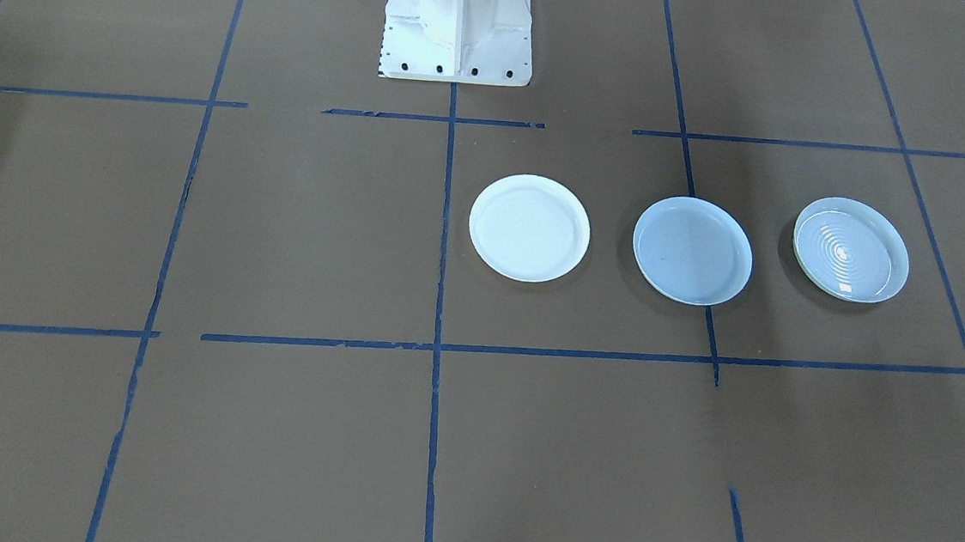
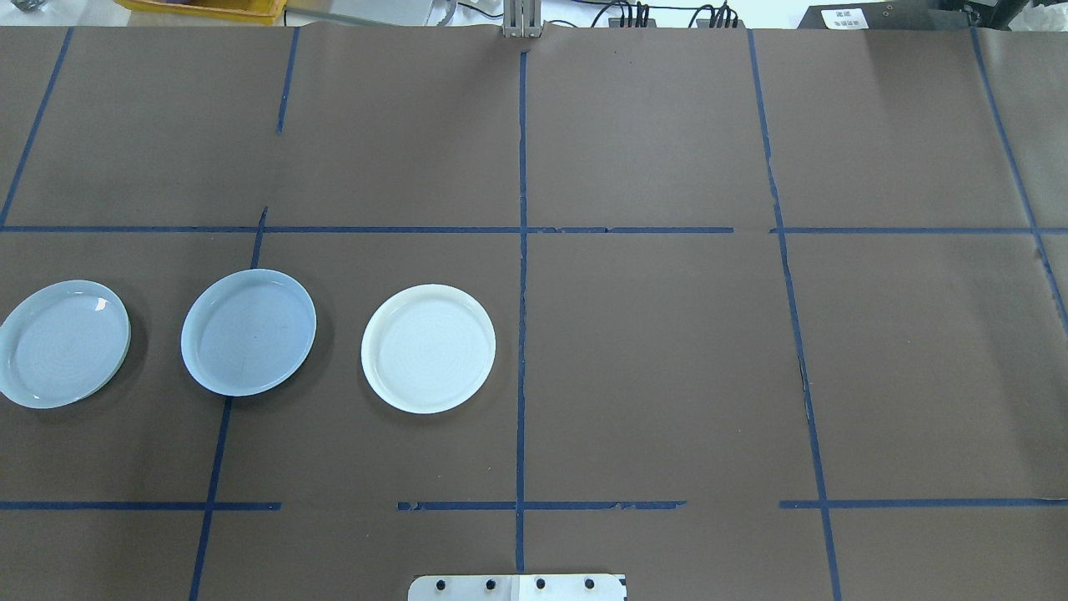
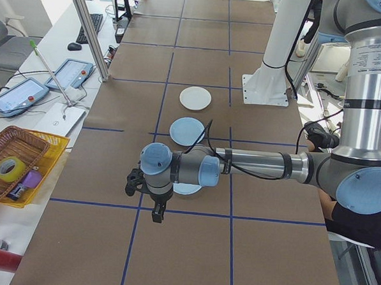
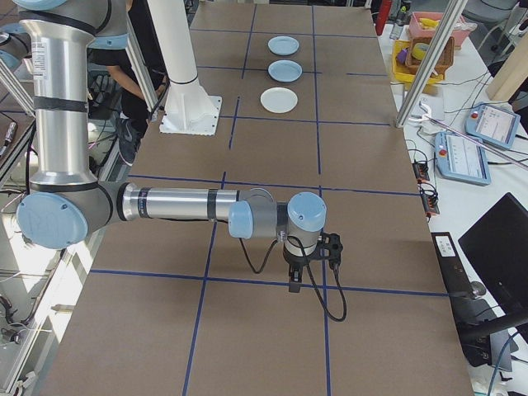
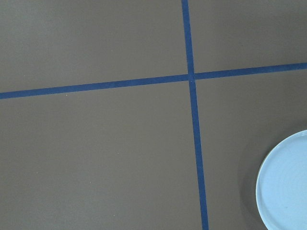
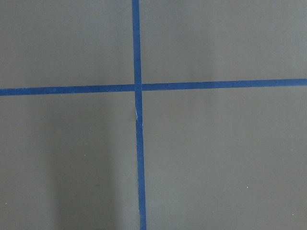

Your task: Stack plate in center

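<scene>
Brown paper [image 2: 651, 351] crossed by blue tape lines [image 2: 522, 250] covers the table, desks and screens alongside.
Both arms reach out level over it, wrists bent down; the left gripper [image 3: 154, 207] and right gripper [image 4: 299, 276] show only from the side, so their opening cannot be told. Beside the blue-grey plate [image 2: 249, 331], apart, lie the white plate [image 2: 428, 348] and ringed plate [image 2: 63, 343]; the left gripper hangs near the ringed one.

Three plates [image 2: 249, 332], two arms [image 3: 253, 165]
</scene>
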